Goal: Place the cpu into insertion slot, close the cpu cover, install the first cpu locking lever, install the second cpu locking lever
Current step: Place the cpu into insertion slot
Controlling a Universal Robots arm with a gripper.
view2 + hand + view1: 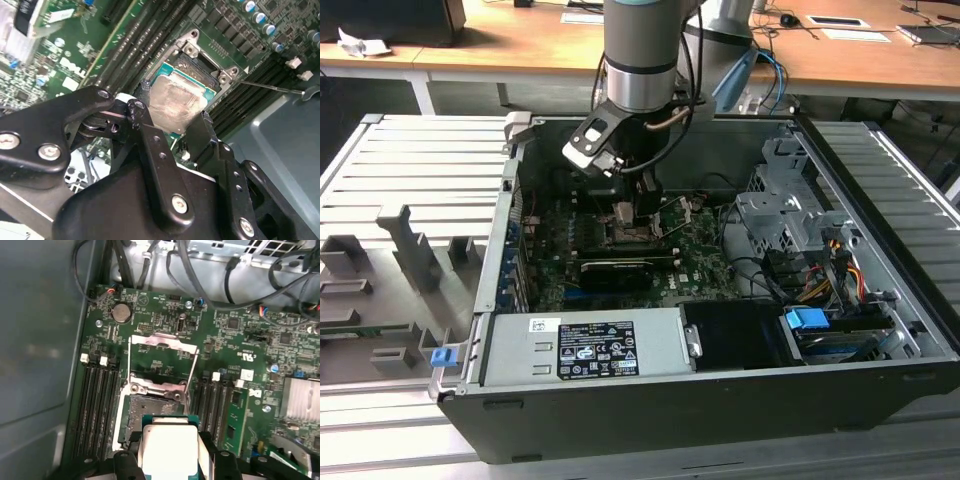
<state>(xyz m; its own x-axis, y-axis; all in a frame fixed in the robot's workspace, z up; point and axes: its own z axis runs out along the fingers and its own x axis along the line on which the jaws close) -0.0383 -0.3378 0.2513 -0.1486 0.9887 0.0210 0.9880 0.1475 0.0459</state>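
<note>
Black pincer (173,106) clamped on small square silver-topped cpu (170,447), chip between fingertips, poised over square black insertion slot (150,412); silver frame cpu cover (161,340) hinged open.

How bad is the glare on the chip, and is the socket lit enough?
First wrist view: the silver-topped square chip in the pincer is washed out white; the black square socket beyond is dim. Second wrist view: mild sheen on the chip. Exterior view: socket shadowed under the arm.
</note>
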